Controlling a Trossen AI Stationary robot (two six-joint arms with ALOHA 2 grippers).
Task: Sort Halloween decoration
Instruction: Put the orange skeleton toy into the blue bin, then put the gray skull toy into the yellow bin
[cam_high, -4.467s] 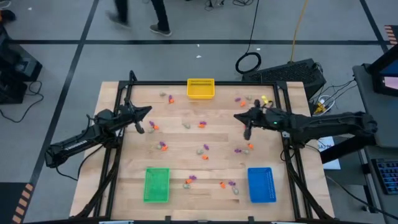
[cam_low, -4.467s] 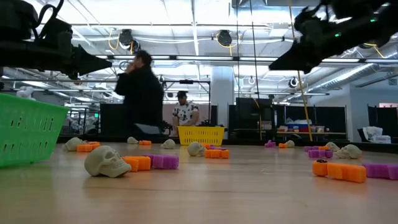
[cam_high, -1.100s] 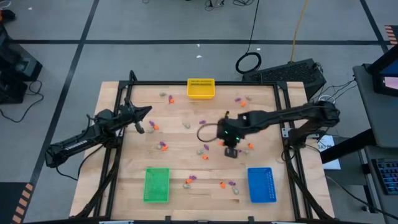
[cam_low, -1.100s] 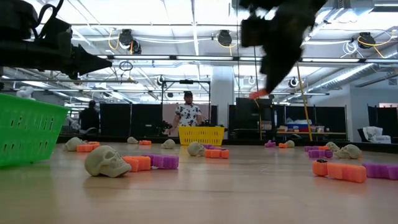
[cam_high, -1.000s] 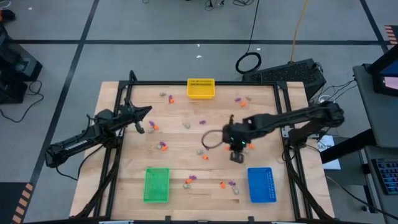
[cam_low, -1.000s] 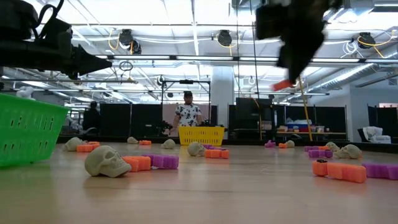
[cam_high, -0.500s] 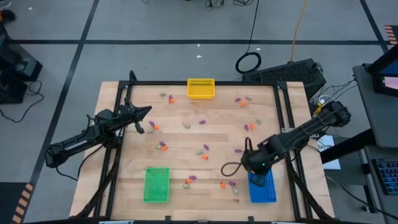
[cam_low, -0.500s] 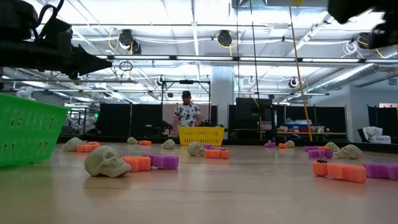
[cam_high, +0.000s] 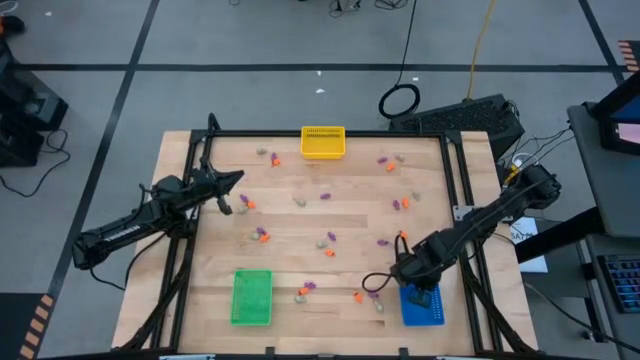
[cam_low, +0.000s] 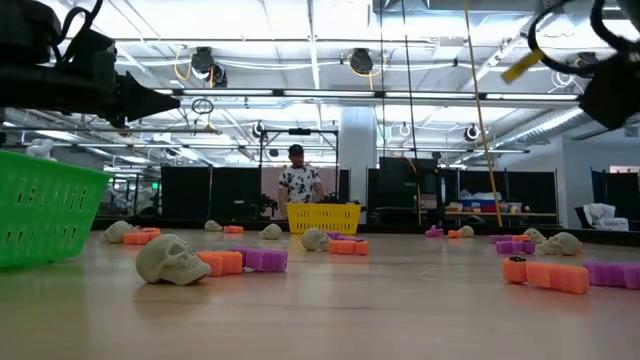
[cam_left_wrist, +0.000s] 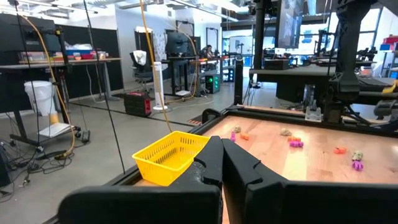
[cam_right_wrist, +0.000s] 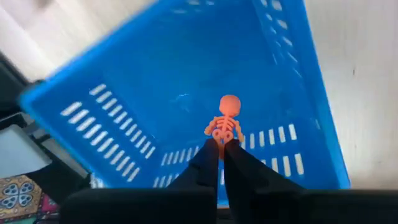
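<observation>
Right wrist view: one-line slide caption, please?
Right claw shut on an orange skeleton, held above the blue bin.

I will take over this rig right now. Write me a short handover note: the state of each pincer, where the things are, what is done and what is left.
Right pincer: shut on an orange skeleton, held above the blue bin at the table's near right corner, not yet released.
Left pincer: shut, empty, waiting at the left edge of the table.
Done: nothing is visible yet in the green bin or the yellow bin.
Left: drop the skeleton, then sort the orange, purple and pale trinkets scattered across the table.
</observation>
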